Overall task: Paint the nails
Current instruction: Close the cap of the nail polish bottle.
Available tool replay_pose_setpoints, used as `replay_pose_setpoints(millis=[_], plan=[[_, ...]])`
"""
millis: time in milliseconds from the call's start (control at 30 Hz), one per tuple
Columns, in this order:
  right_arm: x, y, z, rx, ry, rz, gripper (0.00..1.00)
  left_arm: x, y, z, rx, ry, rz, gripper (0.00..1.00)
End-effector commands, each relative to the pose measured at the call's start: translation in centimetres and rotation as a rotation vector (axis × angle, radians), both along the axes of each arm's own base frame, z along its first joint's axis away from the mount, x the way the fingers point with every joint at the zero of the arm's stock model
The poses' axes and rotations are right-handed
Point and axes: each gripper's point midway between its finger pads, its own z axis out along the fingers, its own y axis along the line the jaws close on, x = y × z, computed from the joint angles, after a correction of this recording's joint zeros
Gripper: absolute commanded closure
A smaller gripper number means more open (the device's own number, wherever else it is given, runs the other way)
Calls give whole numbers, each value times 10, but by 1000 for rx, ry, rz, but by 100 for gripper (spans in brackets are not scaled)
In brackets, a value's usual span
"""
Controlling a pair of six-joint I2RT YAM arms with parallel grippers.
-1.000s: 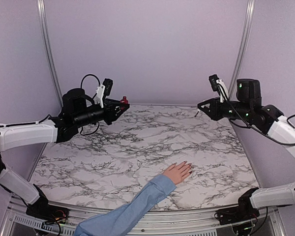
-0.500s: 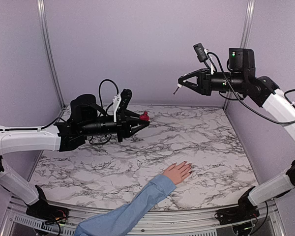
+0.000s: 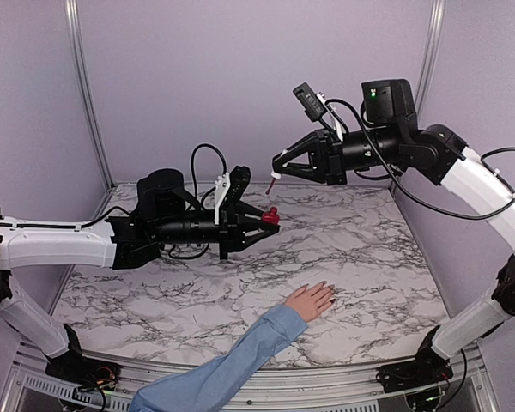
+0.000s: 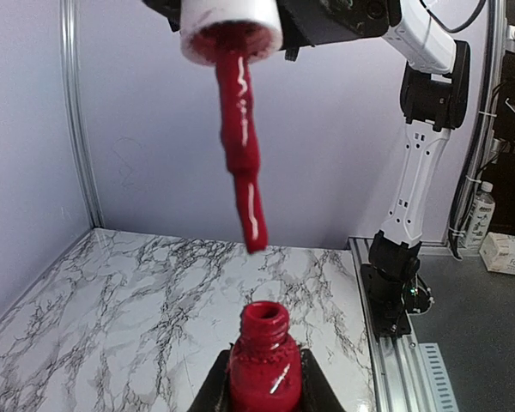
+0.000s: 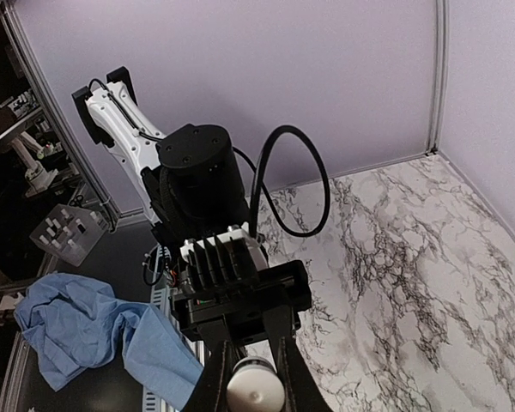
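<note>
**Brush clear of the open bottle, nails flat on the marble**

My left hand (image 3: 264, 218) is clenched on the small nail-polish bottle (image 4: 264, 365). It is glossy red glass with a rounded shoulder and a short ribbed neck. The mouth is open, and the black fingers pinch the body from both sides. I hold it upright in the air above the far half of the table (image 3: 369, 257). The tabletop is smooth white with grey-black marble veining.

My right hand (image 3: 279, 168) is clamped shut on the white cylindrical cap (image 5: 255, 388) of the brush (image 4: 243, 146). From the left wrist camera, the brush hangs down as a long, thin stem thickly coated in wet red polish. Bright highlights run along it, and it ends in a blunt tip. That tip sits above the bottle mouth, with a clear gap between them.

The nails (image 3: 329, 288) are low in the overhead view, near the front of the table and well apart from both hands. They belong to an artificial palm-down hand (image 3: 311, 300) resting flat on the marble, with the fingers pointing right and away. They are too small for me to judge their finish. A soft light blue sleeve (image 3: 240, 360) covers the forearm up to the wrist.

Past the table's edge, the left wrist camera catches a small pale carton (image 4: 506, 254). Its print is too small to read.
</note>
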Motion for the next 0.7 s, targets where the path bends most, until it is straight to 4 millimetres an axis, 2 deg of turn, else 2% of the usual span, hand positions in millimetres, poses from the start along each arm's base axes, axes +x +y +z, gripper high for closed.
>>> replay_pose_setpoints(millis=[0,333,667], plan=[[-13,2,4,-18,-55,32,100,-1,-2,24,-61,-62,5,100],[-10,-4,-7,-72,-87,-13,100,0,-7,21,-58,-52,-5,100],[-7,-10,-11,-98,-110,-47,100,0,-8,17,-57,-38,-8,100]])
